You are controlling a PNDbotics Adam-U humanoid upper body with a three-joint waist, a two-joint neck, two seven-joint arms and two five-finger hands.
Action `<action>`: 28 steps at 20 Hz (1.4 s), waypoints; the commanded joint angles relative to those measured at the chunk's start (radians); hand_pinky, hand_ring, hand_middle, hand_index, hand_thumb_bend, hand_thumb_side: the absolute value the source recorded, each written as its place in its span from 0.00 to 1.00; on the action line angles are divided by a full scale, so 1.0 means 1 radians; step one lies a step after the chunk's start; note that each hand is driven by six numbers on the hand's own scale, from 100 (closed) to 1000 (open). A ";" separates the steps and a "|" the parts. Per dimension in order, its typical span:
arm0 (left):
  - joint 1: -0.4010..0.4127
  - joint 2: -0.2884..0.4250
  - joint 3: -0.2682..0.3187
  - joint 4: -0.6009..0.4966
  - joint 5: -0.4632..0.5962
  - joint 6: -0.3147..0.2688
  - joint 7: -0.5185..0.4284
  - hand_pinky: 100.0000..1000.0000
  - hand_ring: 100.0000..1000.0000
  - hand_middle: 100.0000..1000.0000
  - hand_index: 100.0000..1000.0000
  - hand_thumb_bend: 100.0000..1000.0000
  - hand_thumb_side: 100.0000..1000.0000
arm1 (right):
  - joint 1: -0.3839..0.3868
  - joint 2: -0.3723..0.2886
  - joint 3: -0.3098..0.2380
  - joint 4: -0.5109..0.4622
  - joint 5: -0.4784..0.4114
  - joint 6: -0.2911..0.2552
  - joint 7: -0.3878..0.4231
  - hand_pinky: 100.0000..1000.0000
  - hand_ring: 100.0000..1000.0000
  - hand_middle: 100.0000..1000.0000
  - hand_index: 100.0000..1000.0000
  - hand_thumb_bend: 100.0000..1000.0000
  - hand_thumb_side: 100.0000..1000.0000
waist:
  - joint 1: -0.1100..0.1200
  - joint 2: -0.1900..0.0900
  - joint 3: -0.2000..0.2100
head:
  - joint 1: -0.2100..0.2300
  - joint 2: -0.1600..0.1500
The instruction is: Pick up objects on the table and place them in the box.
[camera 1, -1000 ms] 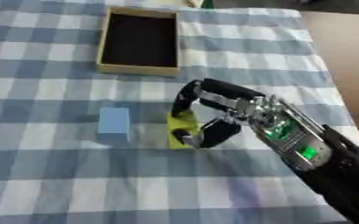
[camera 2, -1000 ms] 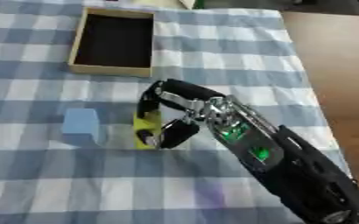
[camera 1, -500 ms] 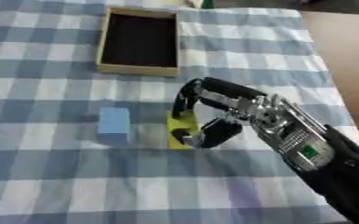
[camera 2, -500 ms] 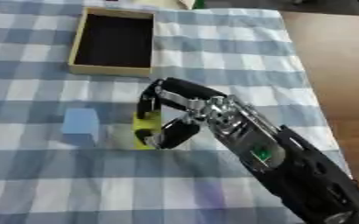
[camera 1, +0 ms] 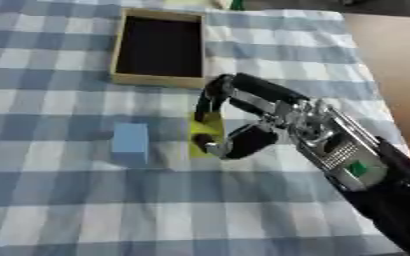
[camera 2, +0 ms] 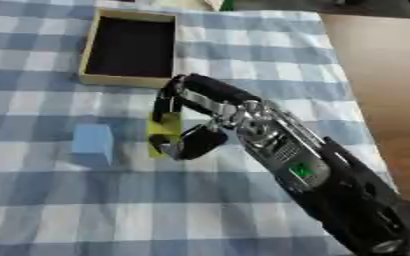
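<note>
A yellow-green block point(camera 1: 205, 131) is held just above the checked tablecloth in the middle of the view. My right hand point(camera 1: 259, 114) comes in from the lower right and curls over it, fingers on its far side and thumb on its near side, pinching it. A light blue block point(camera 1: 131, 142) stands to the left of it, apart from the hand. The open box point(camera 1: 159, 47) with a tan rim and a dark inside sits further back, above the two blocks. My left hand shows in no view.
The blue-and-white checked cloth point(camera 1: 60, 200) covers the table. Its right edge runs along a bare brown surface point(camera 1: 392, 65). A small green and pale thing point(camera 1: 230, 4) shows at the far edge behind the box.
The hand's fingers and thumb are still curled around the yellow-green block. The block has been lifted off the cloth, and the blue block and the box have not moved.
</note>
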 commanded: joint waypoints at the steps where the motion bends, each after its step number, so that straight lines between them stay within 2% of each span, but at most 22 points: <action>1: -0.012 0.023 0.009 -0.016 -0.002 -0.001 -0.004 0.74 0.65 0.60 0.78 0.06 0.92 | -0.045 -0.033 -0.033 -0.044 -0.011 0.013 -0.012 0.78 0.53 0.42 0.49 0.00 0.09 | 0.007 -0.021 0.003 | -0.003 -0.012; 7: -0.018 0.023 0.004 -0.016 -0.001 -0.004 -0.009 0.74 0.65 0.60 0.78 0.05 0.93 | -0.164 -0.038 -0.071 -0.019 -0.011 0.025 -0.043 0.78 0.53 0.42 0.49 0.00 0.08 | 0.008 -0.018 0.019 | -0.012 -0.015; 15: -0.025 0.020 -0.002 -0.016 -0.001 -0.008 -0.019 0.74 0.65 0.60 0.78 0.05 0.93 | -0.348 -0.023 -0.099 0.162 0.012 0.013 -0.093 0.78 0.54 0.42 0.50 0.00 0.04 | 0.006 0.001 0.043 | -0.050 -0.035; 20: -0.038 0.020 -0.009 -0.016 -0.004 -0.010 -0.028 0.74 0.65 0.59 0.78 0.05 0.93 | -0.463 0.010 -0.123 0.283 0.075 0.015 -0.112 0.78 0.54 0.42 0.50 0.00 0.03 | -0.002 0.022 0.060 | -0.081 -0.061; 28: -0.051 0.017 -0.015 -0.016 -0.007 -0.014 -0.036 0.74 0.65 0.59 0.78 0.04 0.94 | -0.518 0.085 -0.161 0.478 0.195 -0.020 -0.150 0.78 0.54 0.43 0.51 0.00 0.03 | -0.014 0.044 0.092 | -0.124 -0.088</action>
